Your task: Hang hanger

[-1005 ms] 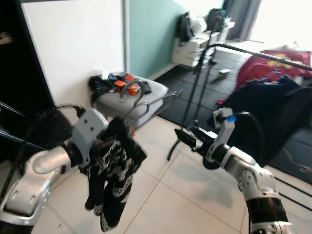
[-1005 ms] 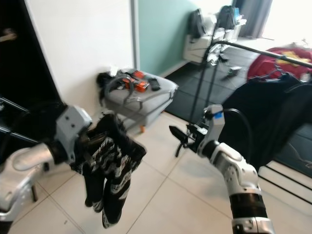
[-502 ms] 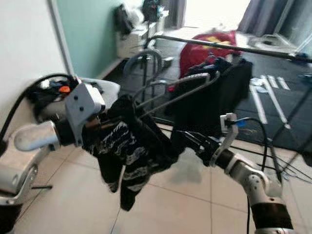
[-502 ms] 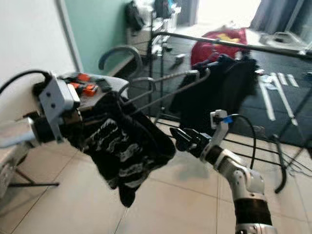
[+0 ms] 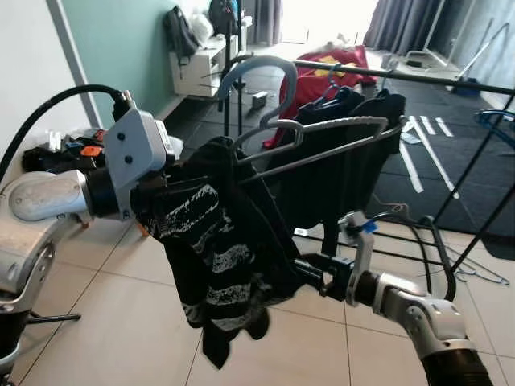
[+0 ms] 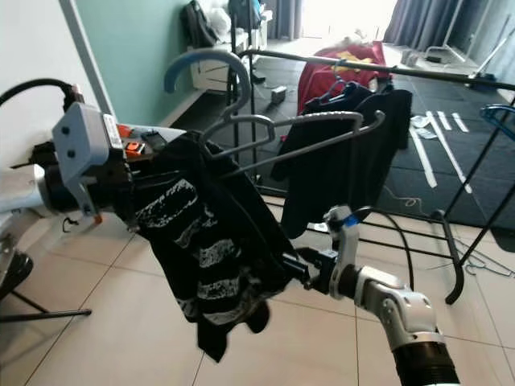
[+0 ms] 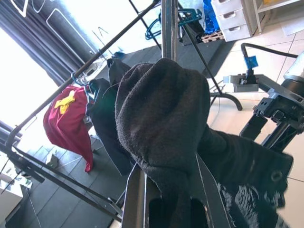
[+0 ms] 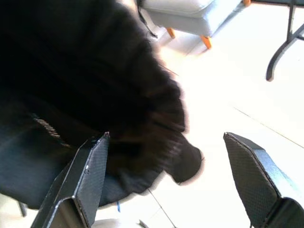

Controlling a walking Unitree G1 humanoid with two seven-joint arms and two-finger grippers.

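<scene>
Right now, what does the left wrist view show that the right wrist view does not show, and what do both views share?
Left wrist view alone: the grey hanger rising out of the garment, the black clothes rail with a red shirt and dark clothes on it, and the right gripper beyond.

Right wrist view alone: the right gripper's open black fingers and a grey ottoman.

Both: the black patterned garment and the tiled floor.

— What's hanging on the rack (image 5: 418, 76) back there?
— A red garment (image 5: 322, 68) and dark clothes (image 6: 346, 153).
— And by the wall?
— A grey stool (image 8: 190, 12) with orange legs, on pale floor tiles (image 5: 113, 314).
</scene>
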